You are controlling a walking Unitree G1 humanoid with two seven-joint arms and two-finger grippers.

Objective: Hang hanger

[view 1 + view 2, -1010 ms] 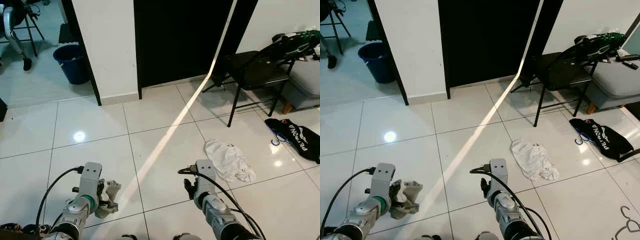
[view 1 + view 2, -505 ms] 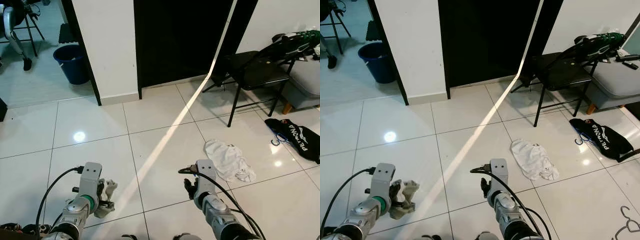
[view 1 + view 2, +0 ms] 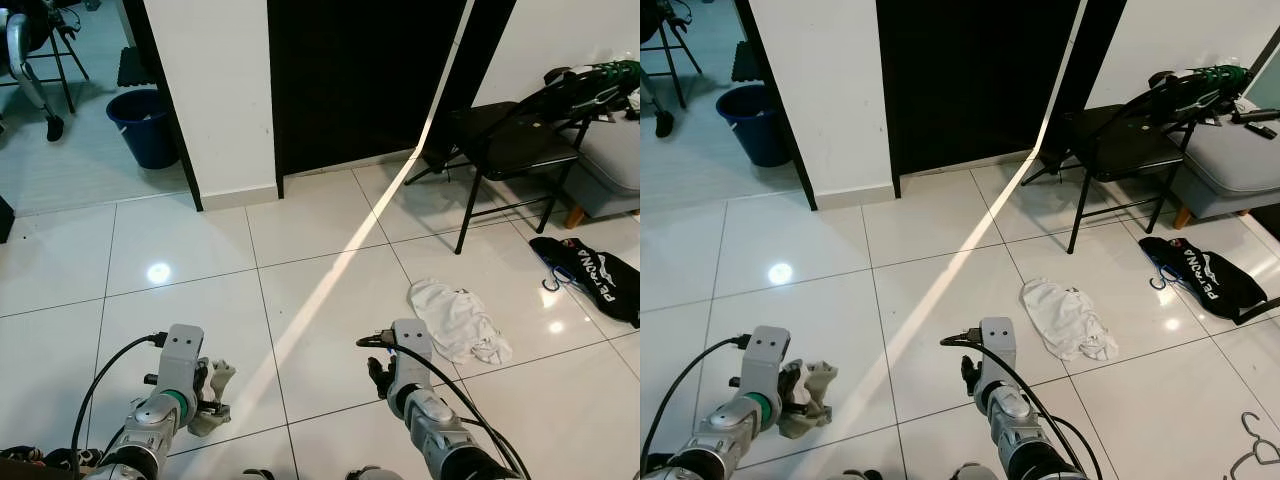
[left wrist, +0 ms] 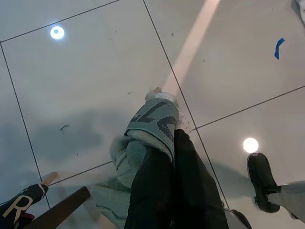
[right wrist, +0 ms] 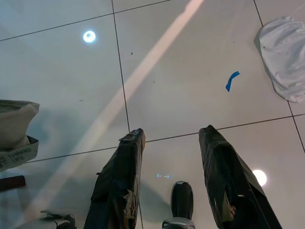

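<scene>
The left gripper (image 4: 164, 157) has its 2 black fingers (image 4: 190, 186) pressed together on a bunched grey-green cloth (image 4: 143, 138) above the glossy white tiled floor (image 4: 95, 71). A pale stripe of light (image 4: 190, 47) crosses the tiles, and a blue scrap (image 4: 279, 47) lies well apart.

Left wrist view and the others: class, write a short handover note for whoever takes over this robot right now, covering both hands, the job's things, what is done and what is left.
Left hand: shut on a grey-green cloth, well above the floor tiles.
Right hand: open and empty, fingers apart above the tiles.
Things: a white cloth lies on the floor ahead and to the right; beyond it lies a black garment with a blue hanger hook at its edge, near the black folding chair.
Done: the cloth is picked up.
Left: nothing is hung yet; a hanging place must be found.
</scene>
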